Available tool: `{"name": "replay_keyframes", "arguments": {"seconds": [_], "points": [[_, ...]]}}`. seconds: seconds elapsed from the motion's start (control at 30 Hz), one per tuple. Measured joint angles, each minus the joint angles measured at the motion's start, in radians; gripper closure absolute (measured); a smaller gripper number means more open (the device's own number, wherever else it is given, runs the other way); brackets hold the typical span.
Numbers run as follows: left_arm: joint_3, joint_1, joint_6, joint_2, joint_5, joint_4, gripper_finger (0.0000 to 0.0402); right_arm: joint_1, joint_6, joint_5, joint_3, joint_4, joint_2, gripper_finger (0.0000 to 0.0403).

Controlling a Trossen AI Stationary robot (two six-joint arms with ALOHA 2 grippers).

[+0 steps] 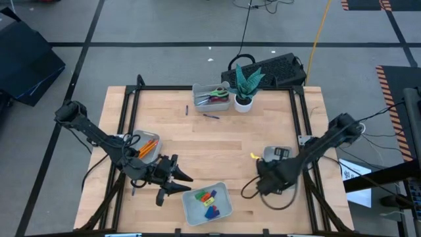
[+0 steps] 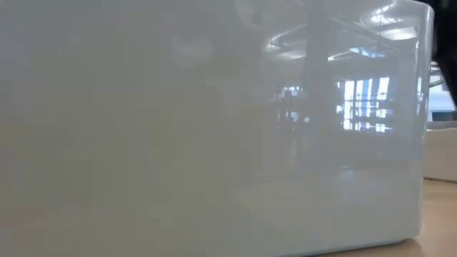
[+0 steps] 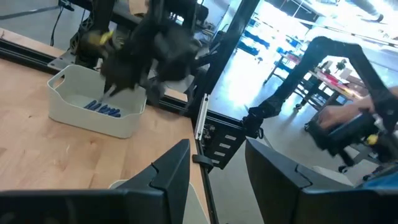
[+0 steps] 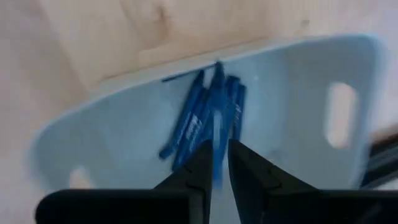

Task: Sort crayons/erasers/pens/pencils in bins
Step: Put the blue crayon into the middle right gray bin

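Blue pens (image 4: 208,121) in grey bin (image 4: 298,93), right gripper (image 4: 216,163) above.
Right fingers nearly closed on one pen over the pile. Left gripper (image 3: 214,171), fingers part open and empty, sits near the eraser bin (image 1: 197,209).

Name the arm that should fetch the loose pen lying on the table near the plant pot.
Left, probably. The left gripper is open, empty and over bare table, somewhat nearer the loose pen. The right gripper is above the pen bin, busy there.
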Motion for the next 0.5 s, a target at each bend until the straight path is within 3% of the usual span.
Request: {"name": "replay_keyframes", "arguments": {"seconds": [0.27,0.5], "points": [[0.0,0.0,0.0,0.0,0.0,0.001,0.0245,-0.014,-0.038,-0.105,-0.189,0.126,0.023,0.0359],[0.0,0.0,0.0,0.0,0.0,0.0,0.0245,-0.046,-0.041,-0.048,-0.077,0.032,-0.146,0.0316]]}}
